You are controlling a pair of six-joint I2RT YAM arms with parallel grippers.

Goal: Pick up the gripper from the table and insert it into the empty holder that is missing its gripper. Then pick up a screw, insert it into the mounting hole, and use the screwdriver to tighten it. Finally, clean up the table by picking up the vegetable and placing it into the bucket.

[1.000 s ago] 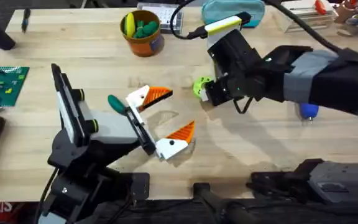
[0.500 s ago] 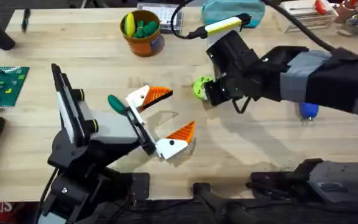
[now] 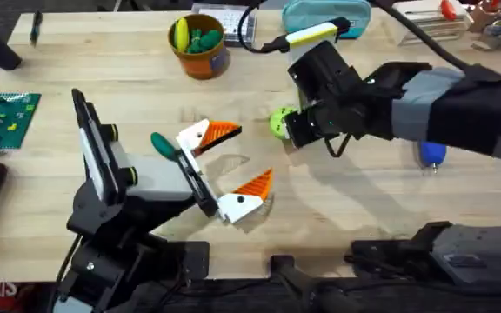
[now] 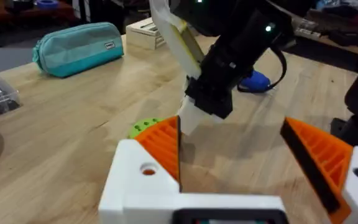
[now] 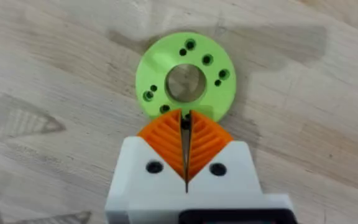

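My right gripper (image 5: pixel 185 124) is shut, its orange pads pressed together over the near rim of a green disc (image 5: pixel 185 78) with a centre hole and several small holes. A small dark piece that looks like a screw (image 5: pixel 184 122) is pinched at the fingertips. In the overhead view, the right gripper (image 3: pixel 292 130) touches the green disc (image 3: pixel 279 121). My left gripper (image 3: pixel 246 158) stands open above bare wood. The dark-green vegetable (image 3: pixel 163 143) lies beside its wrist. The bucket (image 3: pixel 200 48) stands at the back. The blue screwdriver (image 3: pixel 431 155) peeks out behind the right arm.
The bucket holds a yellow corn toy (image 3: pixel 181 33) and green pieces. A teal pouch (image 3: pixel 324 16) lies at the back, also in the left wrist view (image 4: pixel 79 48). A green board (image 3: pixel 3 117) sits at the left edge. Bare wood lies between the arms.
The right arm has edged very slightly toward the back over the green disc. The left arm and the vegetable have not moved.
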